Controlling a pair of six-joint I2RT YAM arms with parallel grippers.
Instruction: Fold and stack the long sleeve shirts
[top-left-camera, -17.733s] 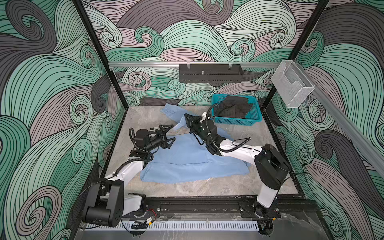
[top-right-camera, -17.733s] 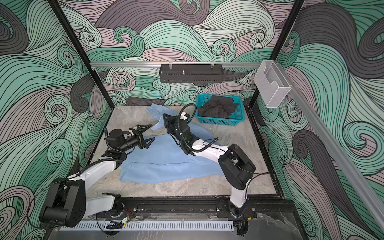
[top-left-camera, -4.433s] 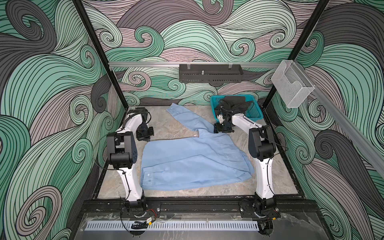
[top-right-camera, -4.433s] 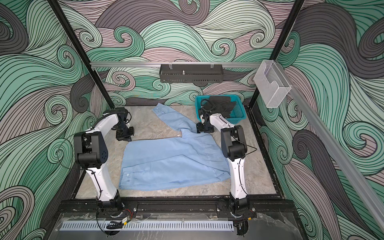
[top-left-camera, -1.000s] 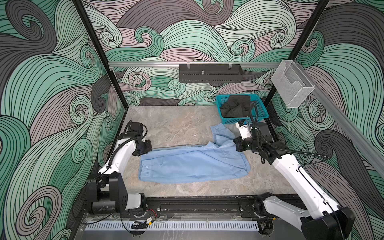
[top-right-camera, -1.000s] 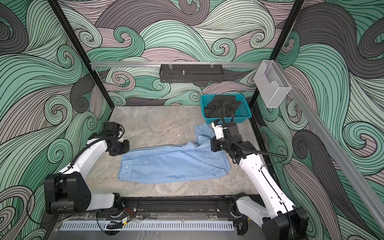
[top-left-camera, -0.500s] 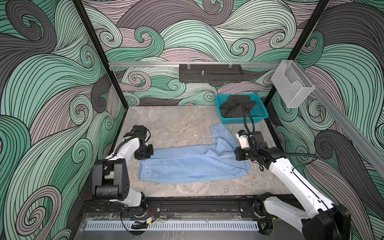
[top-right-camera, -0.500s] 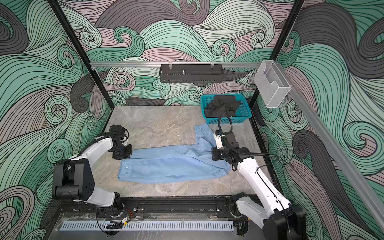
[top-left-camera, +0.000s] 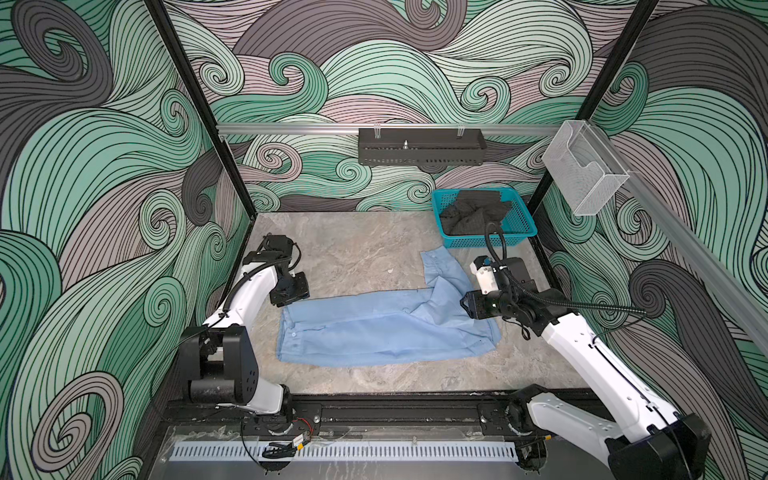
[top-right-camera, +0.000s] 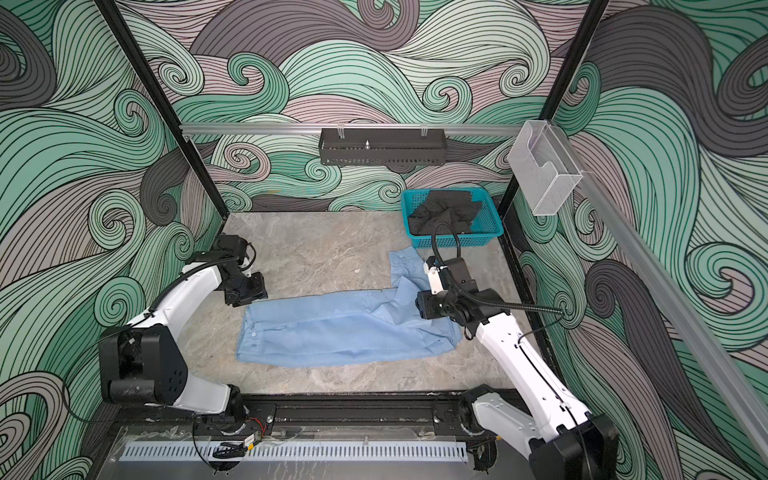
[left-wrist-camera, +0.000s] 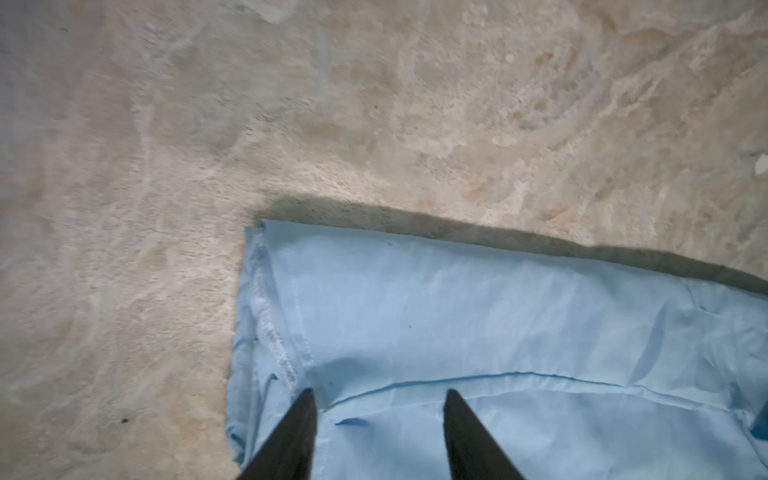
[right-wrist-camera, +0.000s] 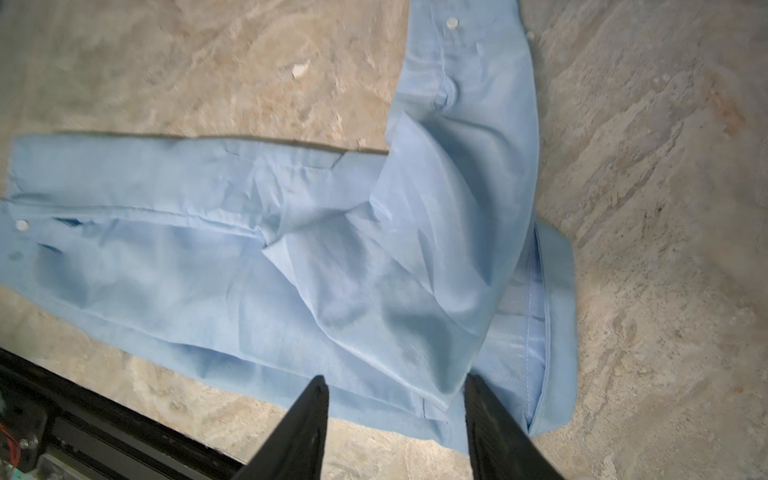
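Left tool, both top views: it points down at the far-left corner of the shirt. The fingers are hidden under its own body, so I cannot tell the gap from here. Right tool sits over the shirt's right end, beside where the sleeve branches off; the gap is unclear here too. The light blue shirt lies flat on the table, folded into a long band running left to right. One sleeve sticks out toward the back right. Its cuff is near the teal basket but not touching it. The basket is in the back-right corner with dark cloth inside.

Left wrist view: left tool has its fingers apart with nothing between them. The tips are over the shirt, near its corner. I cannot tell whether they touch the cloth. A stitched hem edge and one fold line show on the cloth, with bare table past the corner.

Right wrist view: right tool has its fingers apart and nothing clamped. The tips are above the shirt's near edge. The sleeve lies draped over the folded body, with a white button on its cuff. A second button shows at the band's far end. A doubled stitched edge runs along the side by the tool. The black rail is at the table's edge.
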